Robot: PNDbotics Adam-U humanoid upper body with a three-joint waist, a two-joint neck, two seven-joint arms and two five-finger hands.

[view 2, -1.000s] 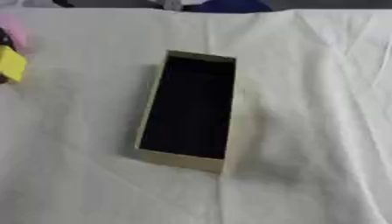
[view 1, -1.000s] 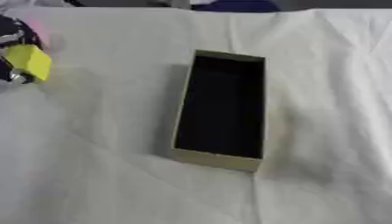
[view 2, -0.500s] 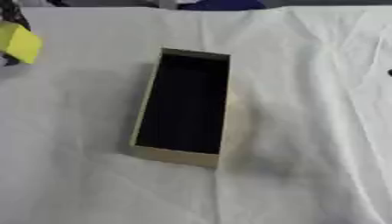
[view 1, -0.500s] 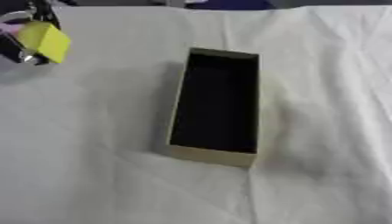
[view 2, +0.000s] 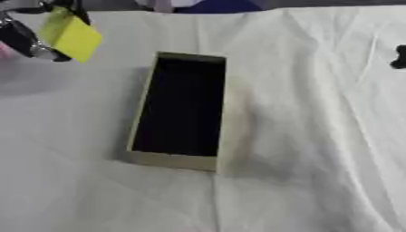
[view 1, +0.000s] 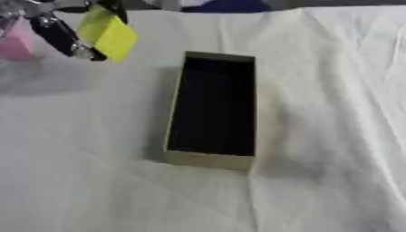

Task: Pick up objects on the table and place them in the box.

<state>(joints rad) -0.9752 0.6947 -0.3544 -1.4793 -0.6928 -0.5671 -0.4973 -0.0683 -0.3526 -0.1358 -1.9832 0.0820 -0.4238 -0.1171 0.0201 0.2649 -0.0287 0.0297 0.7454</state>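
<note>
My left hand (view 1: 60, 31) comes in at the upper left with its fingers curled round a yellow cube (view 1: 108, 32), held in the air above the cloth. The block hangs to the left of the far end of the long open cardboard box (view 1: 212, 159), whose dark inside shows nothing in it. A pink object (view 1: 16, 43) lies on the cloth at the far left, behind the hand. At the right edge of the right eye view a small black part (view 2: 399, 58) shows; I cannot tell whether it is my right hand.
A wrinkled white cloth (view 1: 333, 113) covers the table. A blue thing (view 1: 230, 5) lies past the table's far edge.
My left hand has carried the yellow block up and to the right, from the far left edge toward the box's far end. The box has stayed put.
</note>
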